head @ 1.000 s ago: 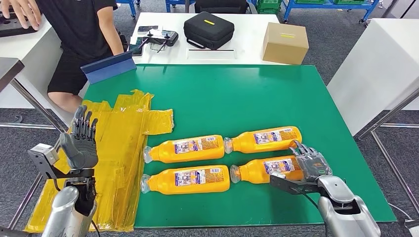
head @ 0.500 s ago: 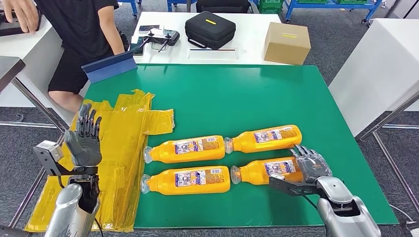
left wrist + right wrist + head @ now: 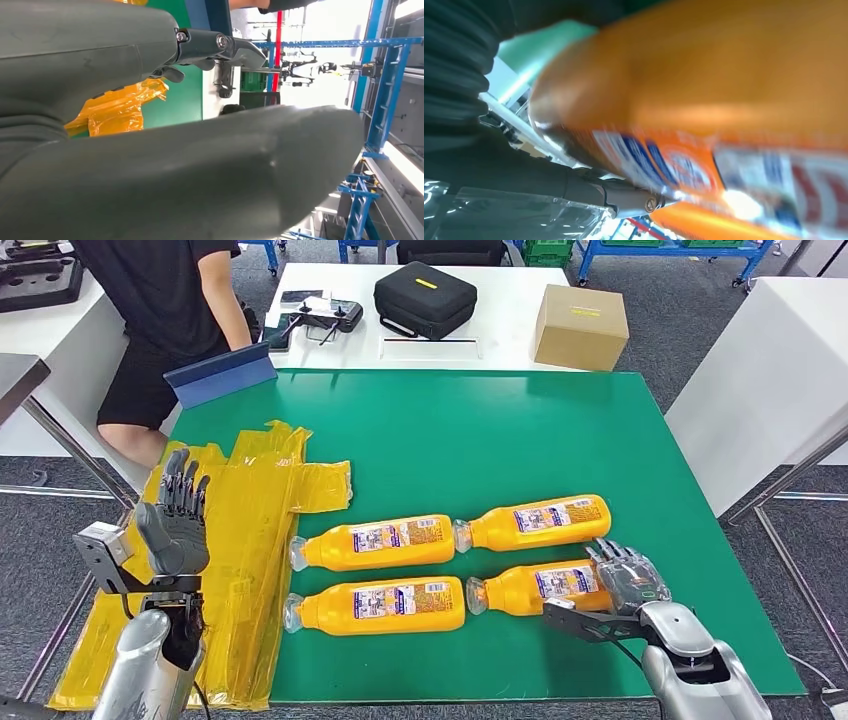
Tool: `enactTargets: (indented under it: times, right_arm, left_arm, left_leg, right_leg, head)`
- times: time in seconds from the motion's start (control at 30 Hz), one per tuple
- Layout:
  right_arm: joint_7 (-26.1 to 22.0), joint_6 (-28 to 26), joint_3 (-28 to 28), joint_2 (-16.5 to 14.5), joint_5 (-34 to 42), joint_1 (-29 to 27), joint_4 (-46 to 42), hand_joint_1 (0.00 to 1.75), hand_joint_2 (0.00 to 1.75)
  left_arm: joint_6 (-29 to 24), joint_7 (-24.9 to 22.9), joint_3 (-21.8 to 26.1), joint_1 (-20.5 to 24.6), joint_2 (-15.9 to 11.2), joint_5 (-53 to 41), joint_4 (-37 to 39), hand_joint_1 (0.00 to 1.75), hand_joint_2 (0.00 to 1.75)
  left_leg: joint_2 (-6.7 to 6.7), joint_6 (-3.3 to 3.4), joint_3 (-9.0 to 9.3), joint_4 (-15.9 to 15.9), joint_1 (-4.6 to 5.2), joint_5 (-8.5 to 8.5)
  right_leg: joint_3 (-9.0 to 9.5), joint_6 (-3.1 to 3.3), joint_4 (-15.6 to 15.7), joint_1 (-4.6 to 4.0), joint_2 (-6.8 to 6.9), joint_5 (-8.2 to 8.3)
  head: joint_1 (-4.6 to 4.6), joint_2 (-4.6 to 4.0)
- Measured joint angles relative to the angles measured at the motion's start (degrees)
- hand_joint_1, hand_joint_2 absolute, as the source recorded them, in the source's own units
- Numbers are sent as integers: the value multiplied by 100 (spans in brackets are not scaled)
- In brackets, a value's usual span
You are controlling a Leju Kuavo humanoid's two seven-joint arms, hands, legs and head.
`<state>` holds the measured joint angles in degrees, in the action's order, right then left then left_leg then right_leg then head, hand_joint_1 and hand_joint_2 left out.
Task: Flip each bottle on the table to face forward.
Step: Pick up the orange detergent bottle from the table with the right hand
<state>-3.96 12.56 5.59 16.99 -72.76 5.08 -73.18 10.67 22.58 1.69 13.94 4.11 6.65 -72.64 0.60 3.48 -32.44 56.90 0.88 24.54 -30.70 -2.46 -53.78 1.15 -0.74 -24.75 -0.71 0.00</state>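
Observation:
Several orange bottles lie on their sides on the green table (image 3: 480, 430), labels up and caps pointing left: far left (image 3: 385, 540), far right (image 3: 540, 522), near left (image 3: 385, 605), near right (image 3: 535, 587). My right hand (image 3: 628, 578) lies at the base end of the near right bottle, fingers spread over it and hiding that end. In the right wrist view this bottle (image 3: 704, 100) is blurred and very close, with one of the fingers (image 3: 624, 192) stretched along it. My left hand (image 3: 172, 530) is raised at the table's left edge, fingers apart and upright, holding nothing.
A crumpled yellow plastic sheet (image 3: 260, 500) covers the table's left side under my left hand. A person (image 3: 165, 300) sits at the far left corner beside a blue board (image 3: 220, 375). A black case (image 3: 422, 295) and a cardboard box (image 3: 578, 325) sit on the white table behind.
My right hand has drawn back slightly toward me along the near right bottle's base. My left hand has shifted a little right. The person's arm has left the top left corner.

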Motion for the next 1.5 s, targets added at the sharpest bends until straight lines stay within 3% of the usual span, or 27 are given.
enactTargets:
  times: [0.8,1.3,1.5]
  right_arm:
    - [49,-18,-28,-27,156,-65,-48,175,175]
    - [-975,80,-534,27,1448,-334,-891,175,175]
    - [-1232,260,-767,165,1774,-122,-1185,175,175]
  left_arm:
    - [9,0,1,35,24,4,44,0,0]
    - [-50,21,150,-298,15,15,-245,0,0]
    - [-57,21,265,-458,-46,52,-440,0,0]
  left_leg:
    - [4,-6,13,0,-12,4]
    - [-27,-3,-69,1,4,-22]
    - [-40,0,-93,2,10,-27]
  right_leg:
    - [15,1,10,-7,-2,1]
    - [22,-4,-8,-14,26,7]
    - [-1,-5,-9,-8,36,8]
  head:
    - [1,0]
    - [3,0]
    - [3,0]
